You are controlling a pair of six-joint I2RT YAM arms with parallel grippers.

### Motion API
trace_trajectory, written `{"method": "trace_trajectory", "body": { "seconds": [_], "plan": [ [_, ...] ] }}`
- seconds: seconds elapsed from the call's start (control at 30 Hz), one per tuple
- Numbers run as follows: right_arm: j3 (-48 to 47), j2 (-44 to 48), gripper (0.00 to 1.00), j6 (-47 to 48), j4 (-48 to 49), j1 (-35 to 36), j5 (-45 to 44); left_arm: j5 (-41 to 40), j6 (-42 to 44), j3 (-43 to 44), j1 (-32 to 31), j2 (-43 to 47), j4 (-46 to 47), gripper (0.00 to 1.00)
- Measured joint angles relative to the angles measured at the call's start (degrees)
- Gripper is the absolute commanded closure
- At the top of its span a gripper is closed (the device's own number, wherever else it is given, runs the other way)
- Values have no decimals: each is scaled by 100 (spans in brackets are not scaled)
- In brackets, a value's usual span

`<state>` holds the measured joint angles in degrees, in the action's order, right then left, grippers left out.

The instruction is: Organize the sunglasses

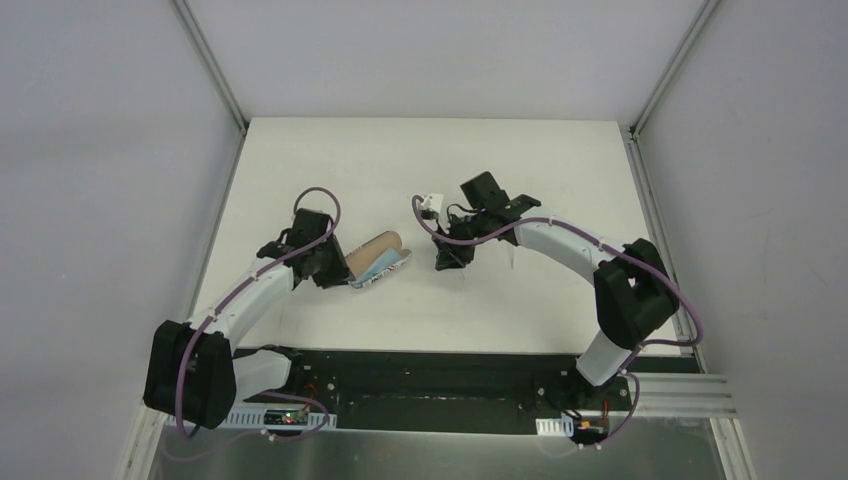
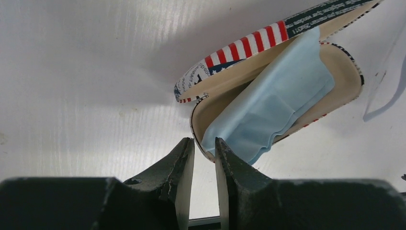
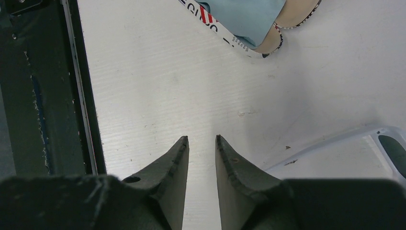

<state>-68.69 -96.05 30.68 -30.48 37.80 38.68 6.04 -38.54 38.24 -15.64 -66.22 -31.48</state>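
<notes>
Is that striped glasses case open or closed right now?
Open. The case has its lid lifted off the lower shell, and a light blue cloth lies inside.

Top cam: high, rear, looking down. Wrist cams: close over table; all share case.

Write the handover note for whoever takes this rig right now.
Left gripper: slightly open at the near end of the open case, with the cloth lying inside it.
Right gripper: slightly open and empty, beside the sunglasses.
The sunglasses lie on the table, outside the case.
Done: the case is open.
Left: pick up the sunglasses, put them in the case, close the lid.
</notes>
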Motion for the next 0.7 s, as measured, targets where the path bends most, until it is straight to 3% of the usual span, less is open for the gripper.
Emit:
{"method": "trace_trajectory", "body": {
  "seconds": [0.37, 0.7],
  "plan": [
    [20, 0, 70, -20, 28, 2, 17, 2, -2, -177, 0, -101, 205, 78],
    [24, 0, 70, -22, 35, 2, 17, 15, -2, -214, 0, -205, 435, 87]
  ]
}}
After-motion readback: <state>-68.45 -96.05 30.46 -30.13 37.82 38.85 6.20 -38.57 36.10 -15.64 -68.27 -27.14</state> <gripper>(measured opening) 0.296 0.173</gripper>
